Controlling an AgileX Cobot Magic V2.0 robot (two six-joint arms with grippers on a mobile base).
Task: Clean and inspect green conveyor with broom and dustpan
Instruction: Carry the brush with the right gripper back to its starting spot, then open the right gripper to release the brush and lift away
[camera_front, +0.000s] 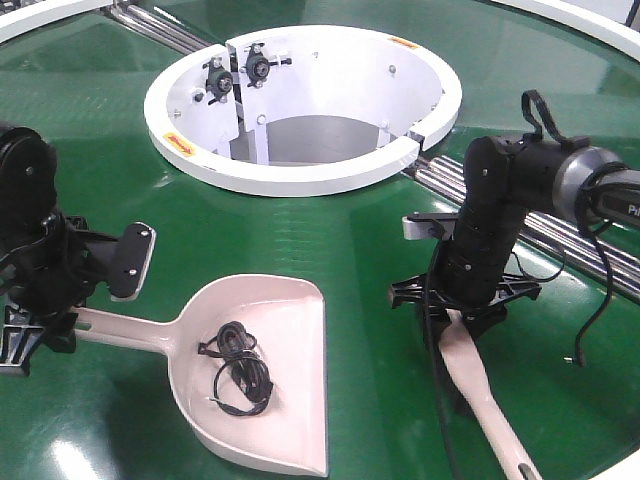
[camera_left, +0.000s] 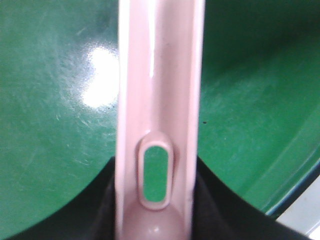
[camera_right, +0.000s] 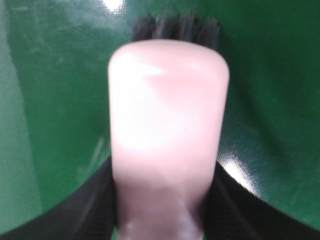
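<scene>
**A:** Over on the left, the left claw (camera_front: 55, 325) is clamped on the tip of the dustpan (camera_front: 285, 330) handle. The wrist view shows black jaws pressed to both sides of the pink handle, just by its slot (camera_left: 153, 172).

**B:** And the dustpan lies on the green conveyor (camera_front: 350, 250), near-left of centre. Its long axis runs left to right: handle to the left, into the claw, and flat lip facing right.

**A:** There's a tangle of black cable (camera_front: 235, 365) in the scoop, toward the handle end.

**B:** On the right, the right claw (camera_front: 465, 305) points down and is closed on the broom (camera_front: 485, 395). Its wrist camera shows jaws hugging both edges of the pale-pink head, with dark bristles (camera_right: 175, 27) peeking past the rounded end.

**A:** The broom's axis goes from the claw to the near right. Its handle tapers off the near edge of the shot, and the head end points far-left.

**B:** Broom and dustpan are apart, with bare belt between lip and claw.

**A:** Beyond both, the white ring (camera_front: 300, 175) sits at the far centre, with steel rollers (camera_front: 470, 195) running off its right side.
</scene>
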